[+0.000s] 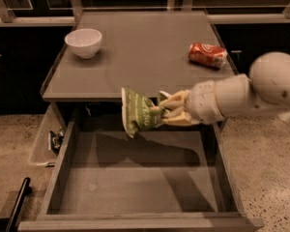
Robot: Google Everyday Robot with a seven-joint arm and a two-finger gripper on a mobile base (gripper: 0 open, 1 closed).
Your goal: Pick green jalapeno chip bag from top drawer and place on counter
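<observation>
My gripper (160,112) comes in from the right on a white arm and is shut on the green jalapeno chip bag (137,112). The bag hangs upright in the air over the back of the open top drawer (135,182), level with the front edge of the counter (140,57). The drawer's grey bottom is bare below it and shows the bag's and the arm's shadow.
A white bowl (83,42) stands at the counter's back left. A red-orange soda can (208,55) lies on its side at the counter's right. A pale side bin (44,144) hangs left of the drawer. A dark rod (18,202) lies on the speckled floor at lower left.
</observation>
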